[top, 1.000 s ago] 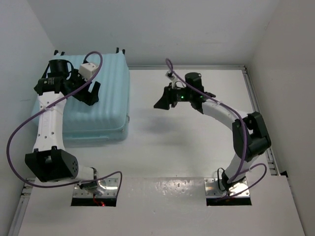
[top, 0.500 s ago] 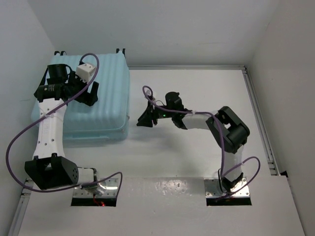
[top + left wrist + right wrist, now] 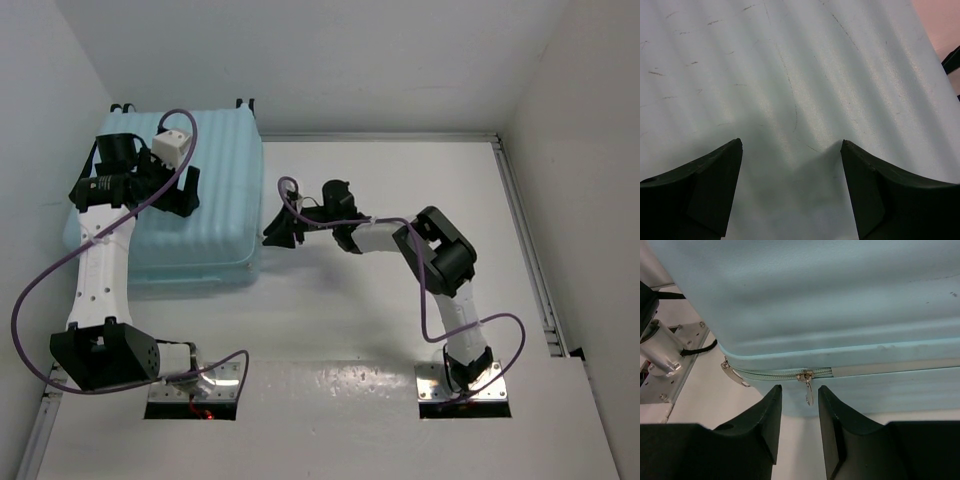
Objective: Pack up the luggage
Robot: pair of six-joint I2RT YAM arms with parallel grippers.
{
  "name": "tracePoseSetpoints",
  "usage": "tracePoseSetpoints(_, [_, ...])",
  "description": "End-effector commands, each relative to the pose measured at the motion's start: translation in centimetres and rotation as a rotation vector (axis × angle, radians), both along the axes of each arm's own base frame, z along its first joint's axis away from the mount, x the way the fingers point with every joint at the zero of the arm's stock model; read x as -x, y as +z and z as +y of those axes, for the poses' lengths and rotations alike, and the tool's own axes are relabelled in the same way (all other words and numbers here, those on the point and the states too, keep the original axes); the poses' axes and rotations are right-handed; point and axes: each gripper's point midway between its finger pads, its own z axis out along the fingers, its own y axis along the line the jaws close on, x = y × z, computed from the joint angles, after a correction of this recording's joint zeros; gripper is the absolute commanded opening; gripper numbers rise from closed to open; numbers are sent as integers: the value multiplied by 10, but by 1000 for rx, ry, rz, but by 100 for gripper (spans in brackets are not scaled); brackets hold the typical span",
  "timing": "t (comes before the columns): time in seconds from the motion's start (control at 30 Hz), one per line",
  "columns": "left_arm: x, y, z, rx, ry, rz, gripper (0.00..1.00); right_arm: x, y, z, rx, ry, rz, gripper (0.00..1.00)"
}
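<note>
Top external view showed the luggage [image 3: 215, 215] lying flat and closed on the tabletop [image 3: 370, 310], at the far left next to the wall. Its left side was partly hidden under the left arm and a purple cable [image 3: 30, 290]. Small dark bits stuck out at its far edge, too tiny to name.

The left end effector [image 3: 186, 192] hung over the ribbed top of the luggage. In the left wrist view, the left end effector [image 3: 790, 150] was spread wide with nothing between its fingers. The pale shell filled almost that whole view, but an edge of the luggage showed at the upper right. I could not tell if the fingertips touched the shell or sat just above it.

The right end effector [image 3: 277, 228] was at the right side of the luggage, well above the tabletop, at the height of the zipper. In the right wrist view, the right end effector [image 3: 800, 388] had only a thin gap between its fingers. A little zipper pull [image 3: 809, 396] hung in line with that gap, but the fingers did not pinch it. The top of the luggage was cut off in that view. A silver metal part [image 3: 662, 357] sat at the left edge, also cut off and hard to make out.
</note>
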Motion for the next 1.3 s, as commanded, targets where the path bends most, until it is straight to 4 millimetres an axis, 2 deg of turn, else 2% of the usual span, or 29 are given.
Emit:
tracePoseSetpoints(0.0, [20,-35,-10,44,3,159,82,9,21,12,-73,88,-122,35])
tracePoseSetpoints(0.17, [15,-34,-8,44,17,155,82,15,13,17,-71,108,-121,35])
tracePoseSetpoints(0.4, [14,-33,-10,41,20,150,82,8,16,24,-86,83,-111,32])
tracePoseSetpoints(0.53, [13,-35,-13,46,17,150,82,5,18,28,-93,66,-116,23])
tracePoseSetpoints(0.7, [11,-35,-11,38,23,142,82,-11,12,31,-76,0,-77,23])
tracePoseSetpoints(0.87, [10,-37,-14,44,21,145,82,-19,10,33,-68,-40,-77,13])
tracePoseSetpoints(0.9, [10,-37,-14,44,21,145,82,-25,8,32,-61,-67,-71,13])
tracePoseSetpoints(0.97, [10,-37,-14,44,21,145,82,-34,4,31,-42,-131,-46,29])
tracePoseSetpoints(1.0, [10,-37,-14,44,21,145,82,-36,5,29,-41,-140,-50,33])
tracePoseSetpoints(1.07, [10,-37,-14,44,21,145,82,-36,7,23,-47,-138,-68,33])
tracePoseSetpoints(1.27, [9,-39,-14,44,21,145,82,-34,14,17,-77,-108,-85,3])
